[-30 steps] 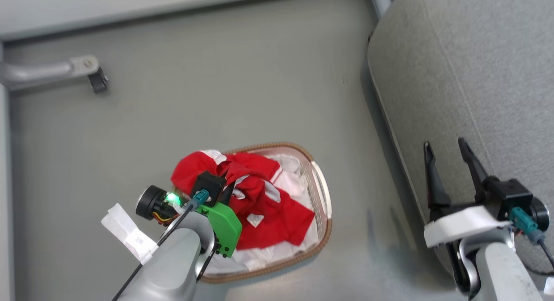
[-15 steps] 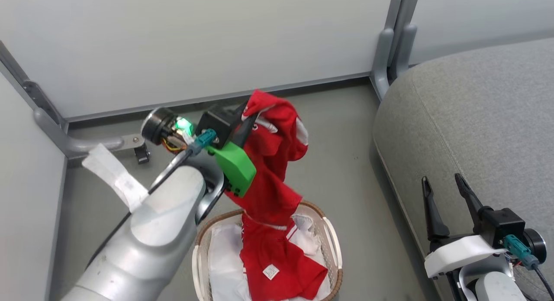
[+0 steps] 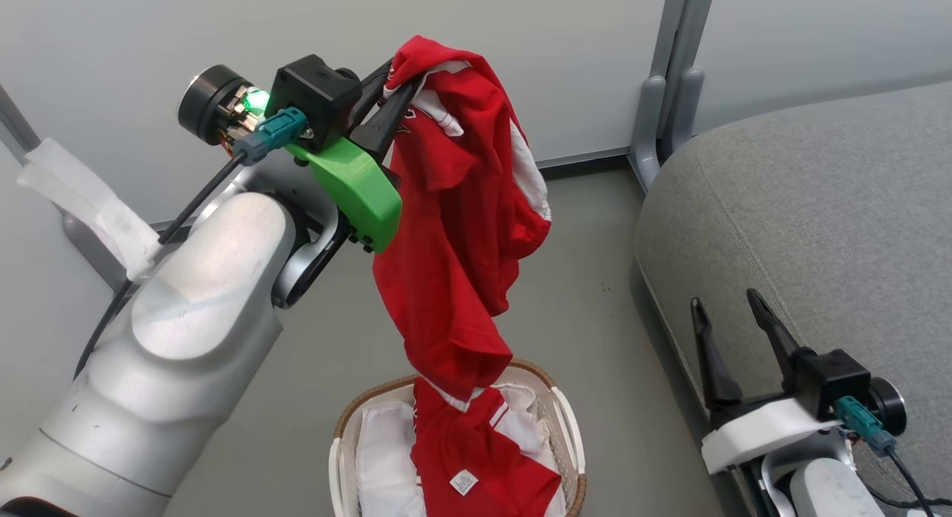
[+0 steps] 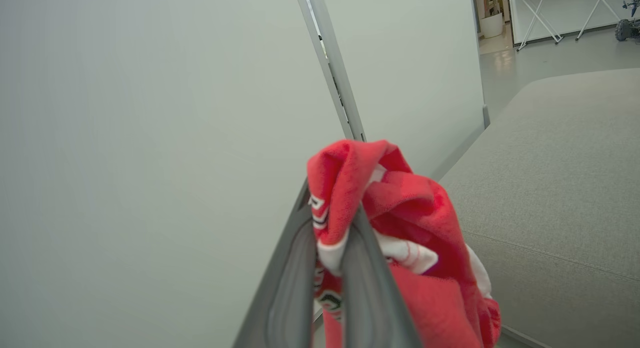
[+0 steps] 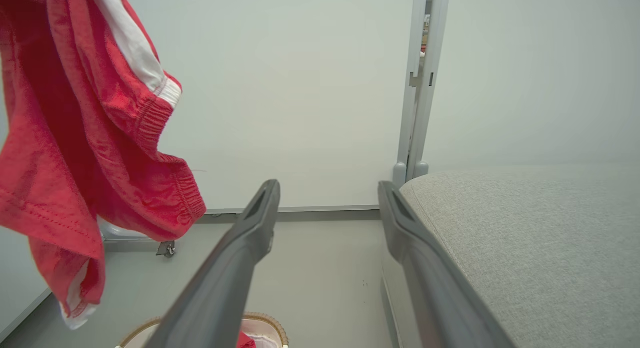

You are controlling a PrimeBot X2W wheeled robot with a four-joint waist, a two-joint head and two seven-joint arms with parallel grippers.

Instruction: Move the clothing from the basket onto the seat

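Hanging high from your left claw (image 3: 398, 74), which is pinched tight on its top fold, the red garment (image 3: 454, 227) drapes straight down, its bottom end over the basket (image 3: 569, 428). The seat (image 3: 818, 227) lies to its right, across the floor (image 3: 595, 279). Your right claw (image 3: 724, 299) gapes wide and empty beside the seat's edge, nearer it than the loaded left.

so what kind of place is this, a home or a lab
Probably a mock living-room corner in a lab or office, not a real home: pale partition panels on metal posts wall it in, a grey sofa seat and laundry basket sit on grey floor, and folding tables stand beyond.
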